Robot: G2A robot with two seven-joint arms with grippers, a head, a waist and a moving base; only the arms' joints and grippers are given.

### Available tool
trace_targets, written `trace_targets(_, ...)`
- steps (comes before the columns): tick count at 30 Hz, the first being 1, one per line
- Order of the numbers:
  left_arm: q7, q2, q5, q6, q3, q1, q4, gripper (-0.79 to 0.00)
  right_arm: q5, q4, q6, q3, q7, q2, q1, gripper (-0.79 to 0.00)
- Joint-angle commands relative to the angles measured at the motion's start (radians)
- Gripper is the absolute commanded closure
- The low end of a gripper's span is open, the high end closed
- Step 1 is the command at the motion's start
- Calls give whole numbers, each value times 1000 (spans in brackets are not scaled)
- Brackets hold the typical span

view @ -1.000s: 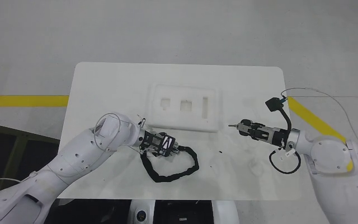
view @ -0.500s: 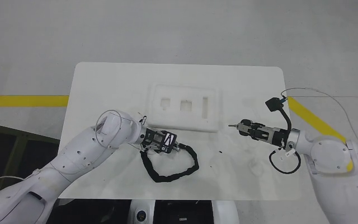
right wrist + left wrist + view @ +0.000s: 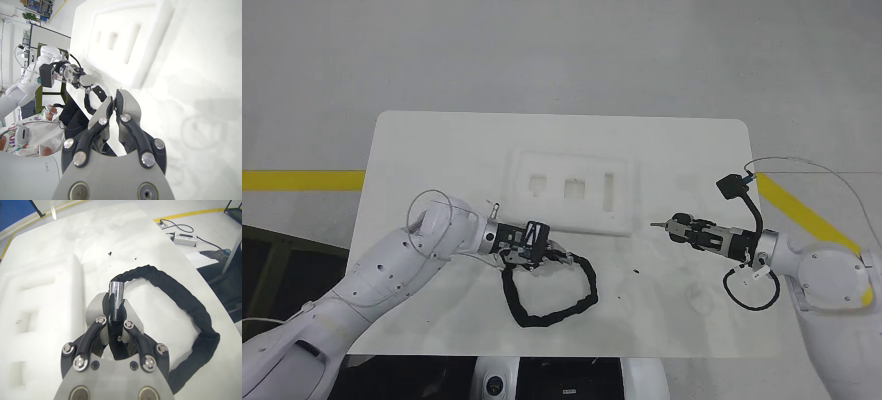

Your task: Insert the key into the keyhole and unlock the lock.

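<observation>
The lock is a black fabric-covered chain [image 3: 560, 303] lying in a loop on the white table, with a chrome cylinder [image 3: 116, 289] at one end. My left gripper [image 3: 540, 246] is shut on that cylinder [image 3: 552, 256] and holds it well above the table, near the foam tray's front edge. In the left wrist view the cylinder sticks out past the fingertips [image 3: 125, 306]. My right gripper [image 3: 674, 227] hovers to the right of the tray, shut on the key [image 3: 656, 225], whose thin tip points toward the lock. The right wrist view shows its fingers [image 3: 121, 102] pinched together, with the left gripper [image 3: 86, 83] farther off.
A white foam tray [image 3: 572, 215] with three recesses lies at the table's middle back. Small black specks [image 3: 637, 270] dot the table between the grippers. A yellow strip [image 3: 792, 210] lies past the table's right edge. Open table lies between lock and key.
My left gripper has turned and shifted slightly up and to the right with the lock's cylinder, dragging the near end of the chain along. The right arm with the key has not moved.
</observation>
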Motion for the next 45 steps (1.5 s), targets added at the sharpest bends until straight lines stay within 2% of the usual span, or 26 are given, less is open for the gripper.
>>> trace_targets(1,98,4,15,21,-2,6,7,0,1,-2,0,-2,-5,0,-1,0)
trace_targets(6,354,12,77,126,-4,15,47,0,32,-51,35,-60,3,-2,-6,0)
trace_targets(11,463,2,52,223,25,11,100,0,56,-112,80,-133,24,-4,10,0)
trace_targets(19,490,-34,11,250,92,-41,169,0,65,-200,113,-212,12,-7,26,0)
trace_targets(27,493,-67,-19,253,134,-76,226,0,1,-257,97,-251,-75,-7,16,0)
trace_targets(38,491,-75,-31,251,138,-79,249,0,-73,-267,121,-318,-179,-13,29,0)
trace_targets(45,491,-75,-31,251,138,-79,249,0,-114,-257,144,-355,-193,-15,50,0)
